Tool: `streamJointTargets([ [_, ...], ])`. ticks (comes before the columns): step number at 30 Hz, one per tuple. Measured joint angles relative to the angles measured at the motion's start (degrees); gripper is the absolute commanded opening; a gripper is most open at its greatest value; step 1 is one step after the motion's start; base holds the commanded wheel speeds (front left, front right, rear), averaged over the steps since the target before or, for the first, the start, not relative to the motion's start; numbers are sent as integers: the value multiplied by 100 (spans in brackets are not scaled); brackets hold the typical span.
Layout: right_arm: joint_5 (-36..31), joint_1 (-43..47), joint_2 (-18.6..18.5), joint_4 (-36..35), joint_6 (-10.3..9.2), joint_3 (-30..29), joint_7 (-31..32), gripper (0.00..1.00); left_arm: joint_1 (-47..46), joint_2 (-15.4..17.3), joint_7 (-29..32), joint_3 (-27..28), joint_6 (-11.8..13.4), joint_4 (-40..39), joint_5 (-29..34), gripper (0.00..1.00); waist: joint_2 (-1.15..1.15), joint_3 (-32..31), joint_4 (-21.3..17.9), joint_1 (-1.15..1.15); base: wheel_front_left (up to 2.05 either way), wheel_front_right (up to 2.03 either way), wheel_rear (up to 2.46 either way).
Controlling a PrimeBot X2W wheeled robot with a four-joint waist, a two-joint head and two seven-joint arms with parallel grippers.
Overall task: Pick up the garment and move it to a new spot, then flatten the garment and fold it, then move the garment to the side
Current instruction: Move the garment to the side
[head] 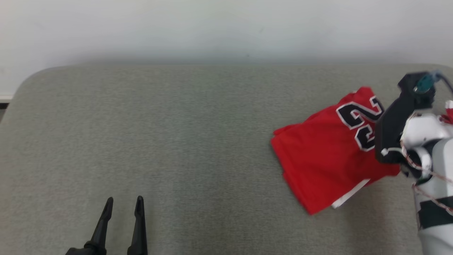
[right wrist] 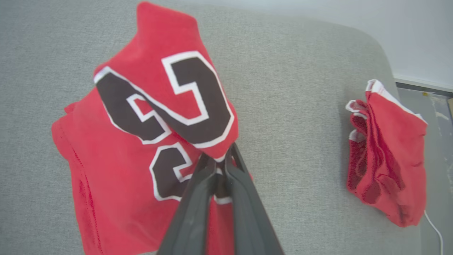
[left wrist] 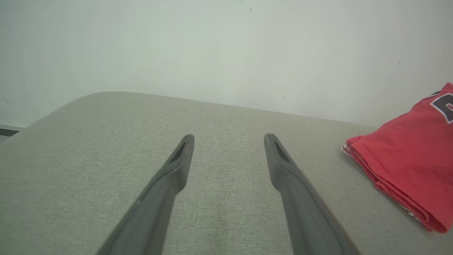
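Red jersey (head: 325, 156) lay folded at the right side of the tabletop (head: 159, 141), and your right claw (right wrist: 220, 159) was pinched shut on its numbered edge. Your left claw (head: 124, 203) stood wide, empty. Folding looked done; only the sideways move seemed left.

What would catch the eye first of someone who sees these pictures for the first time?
The folded red jersey with black, white-edged numerals, on the right part of the grey cushion, stands out most; the right gripper pinches a fold of it. A smaller red bundle with white trim lies apart near the cushion's edge, and the left gripper hovers open at lower left.
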Motion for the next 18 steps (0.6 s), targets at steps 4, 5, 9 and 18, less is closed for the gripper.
streamJointTargets([
  [4, -8, -394, -146, -68, 0, 35, 175, 0, -104, -3, 0, -70, 1, -81, -22, 100, 0, 72, -268, 0, 0, 0, 0],
  [5, -13, -478, -178, -94, 0, 36, 178, 0, -135, -2, -1, -73, 1, -96, -37, 100, 0, 99, -333, 0, 0, 0, 0],
  [9, -119, -842, -274, -101, 0, -48, 193, 0, -197, -2, 0, -104, 1, -94, -33, 100, 0, 233, -566, 0, 0, 0, 0],
  [18, -439, -1266, -181, 27, 0, -543, 121, 0, -466, -4, 0, -268, 1, -79, 91, 100, 0, 722, -820, 1, 0, 0, 0],
])
